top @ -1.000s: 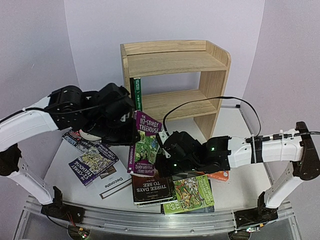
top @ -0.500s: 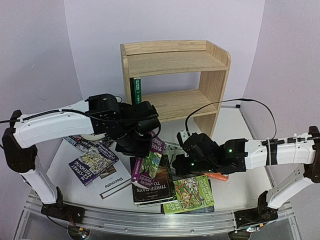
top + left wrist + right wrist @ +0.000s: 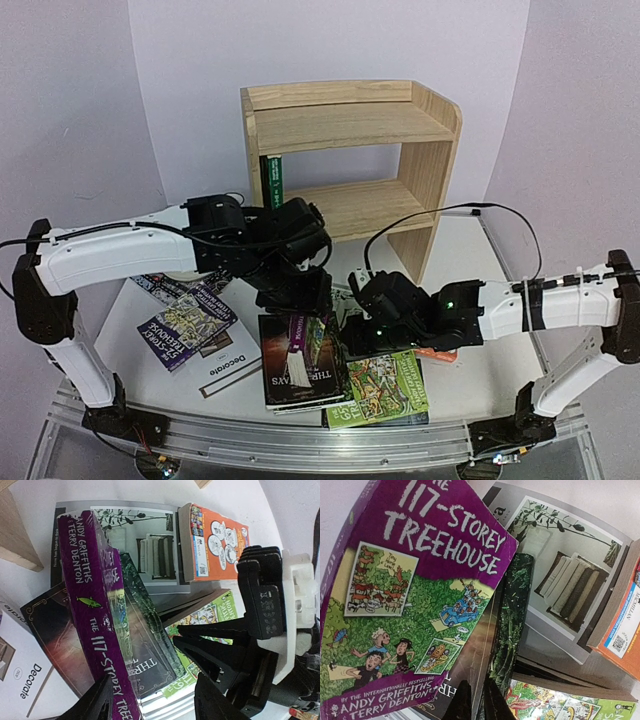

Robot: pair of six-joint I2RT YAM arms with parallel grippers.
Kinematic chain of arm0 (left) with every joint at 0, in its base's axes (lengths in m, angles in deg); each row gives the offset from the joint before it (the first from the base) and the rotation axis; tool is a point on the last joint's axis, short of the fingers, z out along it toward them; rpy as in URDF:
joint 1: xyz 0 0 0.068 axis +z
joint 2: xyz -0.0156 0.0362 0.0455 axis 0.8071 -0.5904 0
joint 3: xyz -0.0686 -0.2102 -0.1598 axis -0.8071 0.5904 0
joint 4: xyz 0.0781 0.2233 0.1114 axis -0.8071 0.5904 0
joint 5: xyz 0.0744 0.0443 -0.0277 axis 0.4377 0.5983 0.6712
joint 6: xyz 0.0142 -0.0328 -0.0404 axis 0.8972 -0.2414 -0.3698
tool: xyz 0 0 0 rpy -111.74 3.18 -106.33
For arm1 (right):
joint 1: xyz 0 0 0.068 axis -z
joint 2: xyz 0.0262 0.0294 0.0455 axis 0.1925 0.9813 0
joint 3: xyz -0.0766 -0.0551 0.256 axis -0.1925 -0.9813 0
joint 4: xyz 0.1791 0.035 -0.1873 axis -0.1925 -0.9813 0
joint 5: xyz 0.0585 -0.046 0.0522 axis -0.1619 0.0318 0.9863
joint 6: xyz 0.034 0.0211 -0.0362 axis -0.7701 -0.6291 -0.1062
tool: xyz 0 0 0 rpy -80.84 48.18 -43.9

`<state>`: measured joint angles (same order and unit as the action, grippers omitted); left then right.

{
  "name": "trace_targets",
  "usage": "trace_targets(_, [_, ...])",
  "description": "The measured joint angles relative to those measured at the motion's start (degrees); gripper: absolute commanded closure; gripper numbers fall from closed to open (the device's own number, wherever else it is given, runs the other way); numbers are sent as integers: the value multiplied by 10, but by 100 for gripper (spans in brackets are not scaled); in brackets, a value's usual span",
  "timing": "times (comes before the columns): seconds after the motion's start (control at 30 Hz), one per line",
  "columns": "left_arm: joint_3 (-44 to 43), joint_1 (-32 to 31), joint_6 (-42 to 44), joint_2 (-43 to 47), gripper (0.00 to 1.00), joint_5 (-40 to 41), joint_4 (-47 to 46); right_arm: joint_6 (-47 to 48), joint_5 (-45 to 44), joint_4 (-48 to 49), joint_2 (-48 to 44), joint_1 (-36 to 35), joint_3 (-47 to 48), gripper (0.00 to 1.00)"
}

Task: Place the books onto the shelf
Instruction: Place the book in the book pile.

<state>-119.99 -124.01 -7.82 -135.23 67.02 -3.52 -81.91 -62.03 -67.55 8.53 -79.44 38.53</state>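
1. L gripper point(image 3: 155, 700) is hanging over the centre pile w/ fingers spread much wider than the purple book point(image 3: 95, 615) is thick. One finger is sitting just beside the spine, the other well clear, so nothing is clamped.
2. Purple book is resting tilted, not flat, leaning on the dark book point(image 3: 295, 385). Judgement: the raised spine is giving the L fingers a narrow edge to straddle for an upright carry.
3. R gripper point(image 3: 476, 700) is sitting low at the book's edge, fingers nearly together. They are not pinching a cover or propping the book.
4. Shelf point(image 3: 350, 125) is standing at the far side, apart from the pile. One green book point(image 3: 272, 185) is standing upright at the lower tier's left end, leaving room beside it.
5. Decorate point(image 3: 225, 365) and the orange book point(image 3: 217, 545) are lying flat on the table point(image 3: 470, 300), awaiting pickup.
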Motion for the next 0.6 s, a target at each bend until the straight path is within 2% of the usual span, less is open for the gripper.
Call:
trace_targets(0.27, [82, 35, 2, 53, 43, -81, -104, -15, -5, -1, -46, 10, -8, 72])
trace_targets(0.43, [100, 46, 6, 62, 42, -103, -139, -25, -7, -8, -72, 15, -8, 52])
trace_targets(0.6, [127, 59, 12, 100, 40, -105, -160, -41, -5, -29, -74, 17, -2, 39])
